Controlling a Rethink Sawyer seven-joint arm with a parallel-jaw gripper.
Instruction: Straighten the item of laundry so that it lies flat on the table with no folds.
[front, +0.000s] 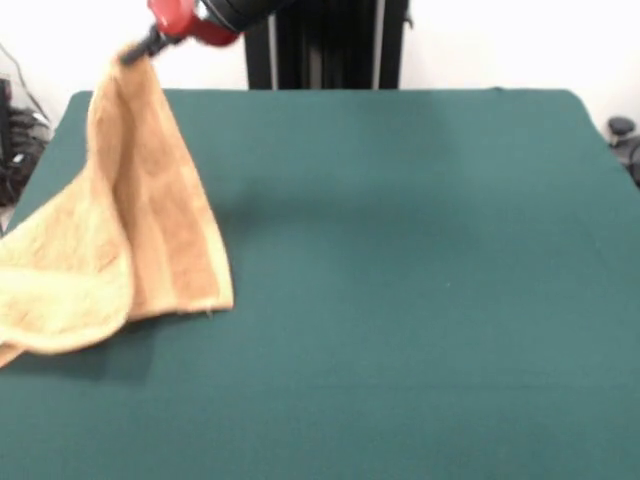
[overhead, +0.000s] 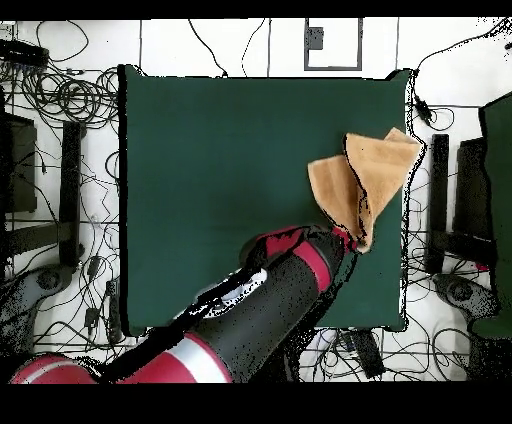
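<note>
The tan-orange towel (front: 130, 240) hangs from my gripper (front: 135, 52) at the upper left of the front view. It is pinched by one corner and lifted high; its lower part rests in folds on the dark green table (front: 400, 280) near the left edge. A smoother woven band runs down its right side. In the overhead view the towel (overhead: 365, 175) lies bunched near the table's right edge (overhead: 398, 200), with my gripper (overhead: 348, 237) shut on its near corner. The white label is not visible.
My red and black arm (overhead: 270, 310) reaches in from the bottom of the overhead view. Cables and stands (overhead: 70, 100) surround the table on the floor. The robot's black pedestal (front: 325, 45) stands behind the table's far edge.
</note>
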